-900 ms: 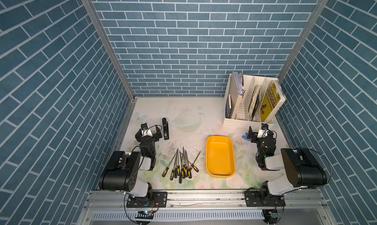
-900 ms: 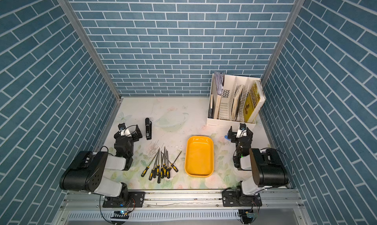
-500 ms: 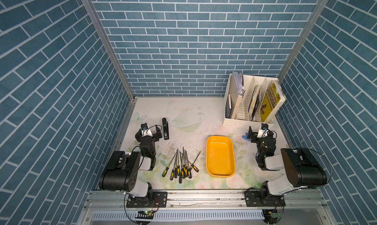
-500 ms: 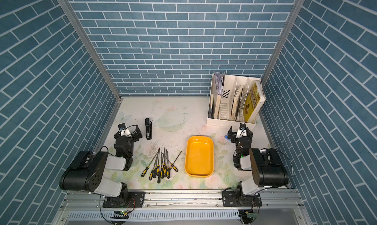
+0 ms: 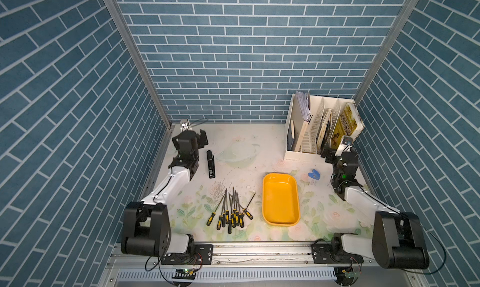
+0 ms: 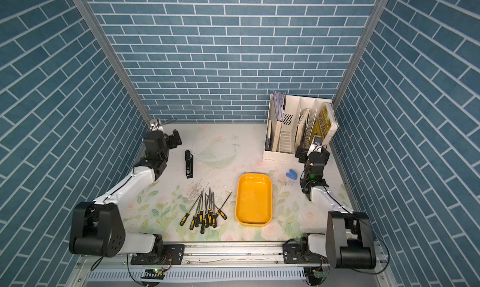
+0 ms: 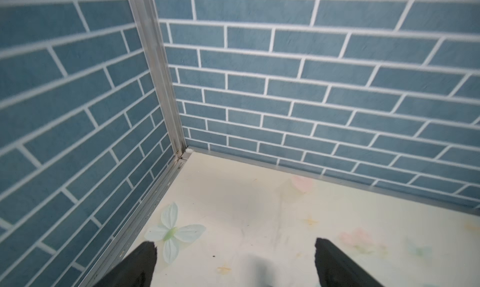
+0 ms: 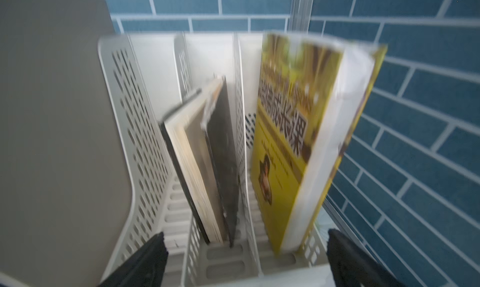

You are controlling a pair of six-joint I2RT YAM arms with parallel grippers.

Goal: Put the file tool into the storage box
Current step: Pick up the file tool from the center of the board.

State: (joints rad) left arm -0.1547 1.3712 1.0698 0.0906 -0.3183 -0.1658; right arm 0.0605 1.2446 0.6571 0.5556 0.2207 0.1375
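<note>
By the table's (image 5: 246, 148) far left corner the left gripper (image 7: 235, 245) is hovering wide open, empty; needle files (image 5: 231, 210) are lying bunched near the front edge beside the storage box (image 5: 280, 198), seemingly staged for picking; the right gripper (image 8: 245, 235) is gaping, empty, before the book rack (image 5: 289, 116).

white arms (image 5: 174, 180) with bulky black joints (image 5: 145, 229).

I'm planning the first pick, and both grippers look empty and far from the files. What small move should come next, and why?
Probably swing the left gripper from the far corner over to the files. Its jaws stand open and empty, the files lie in a pile on its side of the storage box, and the box holds nothing yet.
</note>
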